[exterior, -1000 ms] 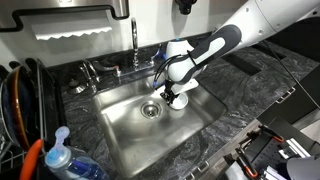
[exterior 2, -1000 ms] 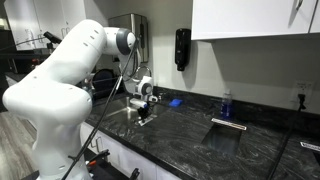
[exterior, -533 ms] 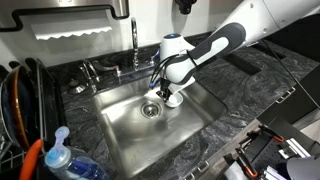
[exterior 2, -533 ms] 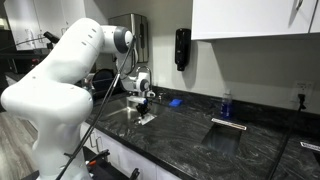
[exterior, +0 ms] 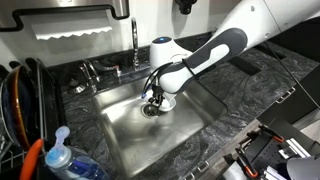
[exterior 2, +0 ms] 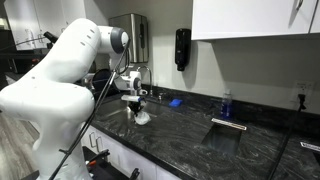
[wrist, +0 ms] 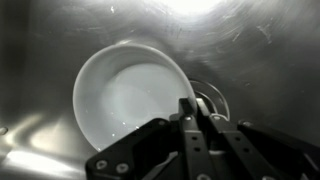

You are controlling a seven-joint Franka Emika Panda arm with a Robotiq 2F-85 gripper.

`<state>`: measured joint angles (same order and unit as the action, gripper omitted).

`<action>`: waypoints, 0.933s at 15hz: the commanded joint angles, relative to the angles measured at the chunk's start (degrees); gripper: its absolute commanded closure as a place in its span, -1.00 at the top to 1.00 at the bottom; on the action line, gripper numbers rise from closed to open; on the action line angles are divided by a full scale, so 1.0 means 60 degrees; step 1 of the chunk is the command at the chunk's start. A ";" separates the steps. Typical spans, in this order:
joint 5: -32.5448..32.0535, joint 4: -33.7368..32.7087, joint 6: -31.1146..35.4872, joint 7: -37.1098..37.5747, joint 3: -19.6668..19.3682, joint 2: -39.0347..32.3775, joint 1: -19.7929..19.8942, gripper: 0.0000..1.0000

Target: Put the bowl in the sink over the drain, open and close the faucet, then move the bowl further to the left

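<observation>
In the wrist view a small white bowl [wrist: 130, 95] fills the left half, and my gripper [wrist: 190, 104] is shut on its right rim. Just past the fingers, part of the round drain [wrist: 216, 100] shows on the steel floor of the sink [wrist: 60, 30]. In an exterior view the gripper [exterior: 155, 97] holds the bowl [exterior: 166, 102] low inside the sink [exterior: 150, 145], right beside the drain [exterior: 149, 111]. The chrome faucet [exterior: 135, 45] stands behind the basin. From the side, the gripper [exterior 2: 136, 104] and bowl [exterior 2: 143, 117] hang at the counter's sink cut-out.
A clear bottle with a blue cap [exterior: 58, 155] and a rack of dishes [exterior: 20, 100] stand by the sink in an exterior view. A blue sponge [exterior 2: 176, 102] lies on the dark stone counter [exterior 2: 230, 140]. A black dispenser [exterior 2: 182, 47] hangs on the wall.
The arm has carried the bowl leftward, from the right part of the basin to the drain. The jaws closed slightly tighter on the rim.
</observation>
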<state>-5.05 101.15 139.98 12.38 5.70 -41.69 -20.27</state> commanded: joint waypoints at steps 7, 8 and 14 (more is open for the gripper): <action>-0.0507 -0.0417 0.0502 -0.1098 0.0385 -0.0235 -0.0312 -0.96; -0.0524 -0.0505 0.0537 -0.1184 0.0410 -0.0322 -0.0338 -0.96; -0.0634 -0.1046 0.0622 -0.1417 0.0372 -0.0856 -0.0530 -0.96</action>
<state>-7.48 97.37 142.80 4.70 8.28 -44.91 -22.83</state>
